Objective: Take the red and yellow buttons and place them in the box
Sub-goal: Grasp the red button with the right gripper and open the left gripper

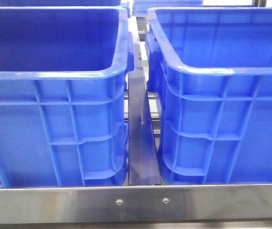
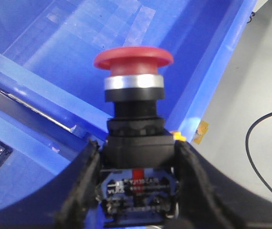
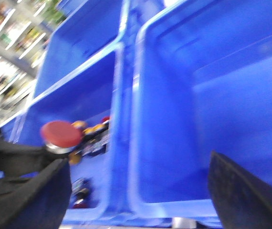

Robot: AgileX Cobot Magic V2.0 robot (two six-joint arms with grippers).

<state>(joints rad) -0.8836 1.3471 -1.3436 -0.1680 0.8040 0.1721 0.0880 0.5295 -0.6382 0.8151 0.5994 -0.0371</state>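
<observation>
Front view: two blue crates side by side behind a steel rail (image 1: 136,202). The left crate (image 1: 55,119) sits at 9 o'clock, the right crate (image 1: 222,119) at 3 o'clock, with a dark divider (image 1: 141,143) between them. Neither arm shows in this view.

Left gripper (image 2: 137,191): clenched on the red button (image 2: 133,59). The black fingers (image 2: 86,181) press both sides of the button's dark square body; the red mushroom cap, silver collar and black neck stand clear of the fingertips. A blue crate's interior and rim lie behind it; which crate, cannot tell.

Right gripper (image 3: 136,191): released, its fingers (image 3: 241,191) spread wide with nothing between them. This view is blurred. Past the fingers lie both crates from above; the held red button appears at 9 o'clock over one crate. On that crate's floor lies a cluster of small parts (image 3: 90,136), with orange-yellow caps among them. The other crate's interior shows only blue.
</observation>
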